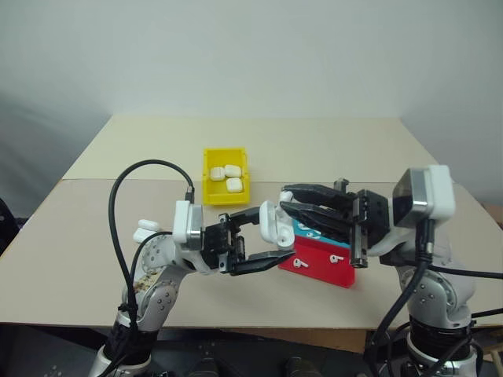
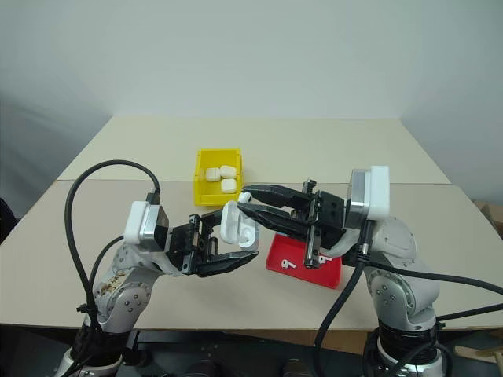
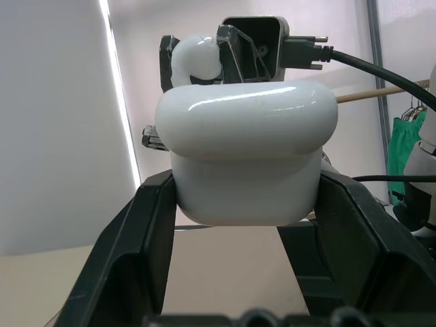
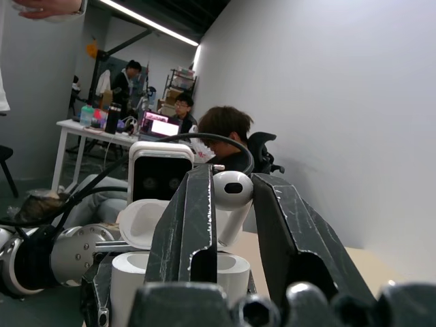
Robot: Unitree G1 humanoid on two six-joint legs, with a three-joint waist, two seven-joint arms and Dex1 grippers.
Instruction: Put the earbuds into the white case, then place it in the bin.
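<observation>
The left gripper (image 2: 228, 243) squeezes the white case (image 2: 237, 223) and holds it up above the table with its lid open, so the right gripper (image 4: 231, 204) can drop in the earbud (image 4: 231, 194) pinched in its fingers. The earbud hangs just over the case, maybe touching it. Both are tiny, shiny and white; three more cases sit in the yellow bin (image 1: 226, 177).

I see a pale beige table (image 1: 94, 228) against a plain white wall (image 1: 251, 55). Behind my right wrist, people (image 4: 221, 133) sit at a desk (image 4: 88, 129) with a lit laptop (image 4: 163, 127), under a ceiling strip light (image 4: 146, 22).
</observation>
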